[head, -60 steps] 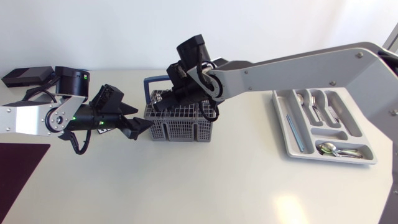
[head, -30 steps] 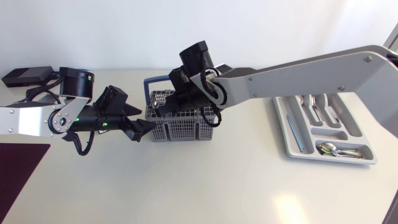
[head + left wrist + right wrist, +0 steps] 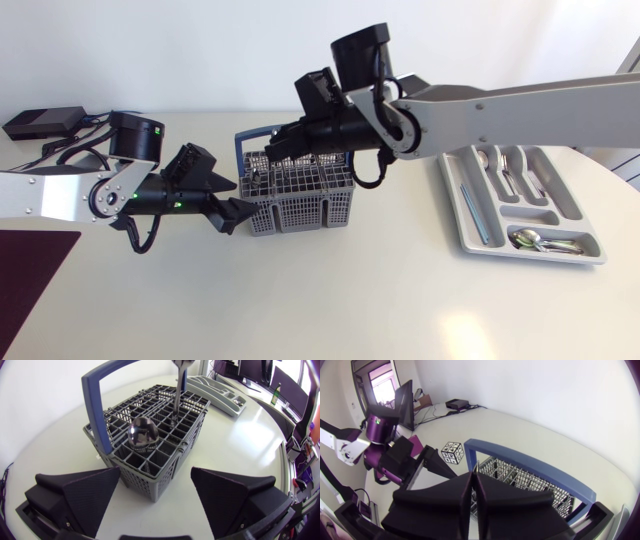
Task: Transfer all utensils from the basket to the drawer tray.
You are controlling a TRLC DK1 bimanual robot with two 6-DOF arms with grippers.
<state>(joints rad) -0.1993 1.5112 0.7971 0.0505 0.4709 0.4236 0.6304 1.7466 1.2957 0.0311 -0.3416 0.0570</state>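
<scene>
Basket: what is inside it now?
A spoon stands bowl-up in a cell near the blue handle. A second utensil, gripped by the right pincer, reaches down into a middle cell. Basket walls hide lower ends and any shorter pieces.

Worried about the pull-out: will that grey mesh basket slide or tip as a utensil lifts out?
Likely light: the basket is open mesh, so it could slide or lift if the utensil snags. It looks wide for its height, so it is unlikely to tip, and the open left gripper flanks its corner.
</scene>
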